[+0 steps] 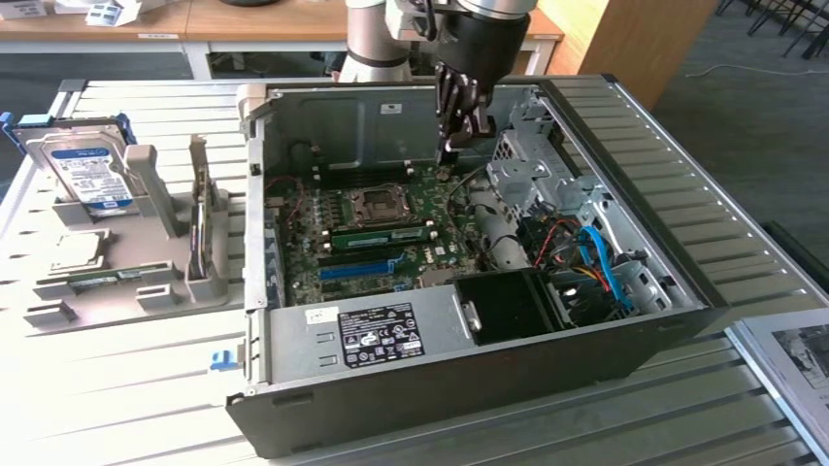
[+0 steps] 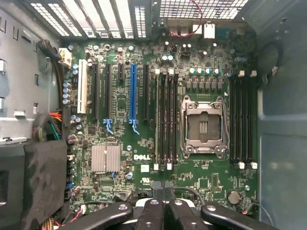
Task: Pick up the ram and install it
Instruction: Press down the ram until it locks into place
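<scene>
The gripper [image 1: 452, 148] hangs upright inside the open computer case [image 1: 453, 388], above the motherboard's far edge, at about 1 o'clock from the CPU socket [image 1: 377, 204] in the exterior view. Its fingers are clenched together with nothing between them. The wrist view shows the gripper [image 2: 163, 206] pressed tip to tip over bare board.

The ram [image 1: 382, 236] is not in the grip. It stands on its long edge in a memory slot just beside the socket, at the socket's 6 o'clock in the exterior view, running level with the neighbouring slots. That squareness suggests it is seated rather than merely resting there, though the latches are too small to judge.

The long blue slot [image 1: 356, 270] lies further out at 6 o'clock, unoccupied.

Well apart, at the case's 9 o'clock, a grey rack [image 1: 116, 291] props a hard drive [image 1: 88, 175] upright, probably so parts present an edge for grasping from above.
</scene>
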`<state>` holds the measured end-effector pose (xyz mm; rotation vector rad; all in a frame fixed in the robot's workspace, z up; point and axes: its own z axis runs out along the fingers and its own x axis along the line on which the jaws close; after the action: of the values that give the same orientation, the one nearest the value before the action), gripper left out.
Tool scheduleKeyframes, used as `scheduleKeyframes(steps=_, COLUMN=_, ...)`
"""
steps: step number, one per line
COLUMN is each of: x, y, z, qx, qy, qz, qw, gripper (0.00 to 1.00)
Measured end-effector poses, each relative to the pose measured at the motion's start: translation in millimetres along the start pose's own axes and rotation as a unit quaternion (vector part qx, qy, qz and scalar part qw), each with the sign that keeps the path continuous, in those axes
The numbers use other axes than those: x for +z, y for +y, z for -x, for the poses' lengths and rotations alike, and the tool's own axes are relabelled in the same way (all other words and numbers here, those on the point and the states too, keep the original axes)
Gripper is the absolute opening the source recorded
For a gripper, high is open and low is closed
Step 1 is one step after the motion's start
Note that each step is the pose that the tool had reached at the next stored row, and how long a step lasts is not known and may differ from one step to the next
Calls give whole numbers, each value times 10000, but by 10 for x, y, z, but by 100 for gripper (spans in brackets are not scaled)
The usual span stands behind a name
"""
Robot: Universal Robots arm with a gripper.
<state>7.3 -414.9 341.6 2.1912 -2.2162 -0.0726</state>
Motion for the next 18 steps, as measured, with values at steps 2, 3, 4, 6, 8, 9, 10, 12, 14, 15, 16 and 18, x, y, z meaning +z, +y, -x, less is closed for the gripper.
scheduleKeyframes(steps=2, x=14, y=-1, z=-1, qx=0, qy=0, qz=0, qw=10000, gripper=10)
scheduleKeyframes(steps=3, x=24, y=-1, z=-1, qx=0, qy=1, qz=0, qw=10000, gripper=10)
scheduleKeyframes(steps=4, x=39, y=-2, z=-1, qx=0, qy=1, qz=0, qw=10000, gripper=10)
scheduleKeyframes(steps=6, x=70, y=-3, z=-1, qx=0, qy=0, qz=0, qw=10000, gripper=10)
scheduleKeyframes(steps=8, x=101, y=-5, z=-2, qx=0, qy=1, qz=0, qw=10000, gripper=10)
scheduleKeyframes(steps=9, x=115, y=-6, z=-2, qx=0, qy=1, qz=0, qw=10000, gripper=10)
scheduleKeyframes(steps=10, x=128, y=-7, z=-2, qx=0, qy=0, qz=0, qw=10000, gripper=10)
scheduleKeyframes(steps=12, x=146, y=-7, z=-2, qx=0, qy=1, qz=0, qw=10000, gripper=10)
scheduleKeyframes(steps=14, x=166, y=-8, z=-3, qx=0, qy=2, qz=0, qw=10000, gripper=10)
scheduleKeyframes(steps=15, x=178, y=-9, z=-3, qx=0, qy=2, qz=0, qw=10000, gripper=10)
scheduleKeyframes(steps=16, x=190, y=-9, z=-3, qx=0, qy=2, qz=0, qw=10000, gripper=10)
scheduleKeyframes(steps=18, x=217, y=-11, z=-4, qx=0, qy=2, qz=0, qw=10000, gripper=10)
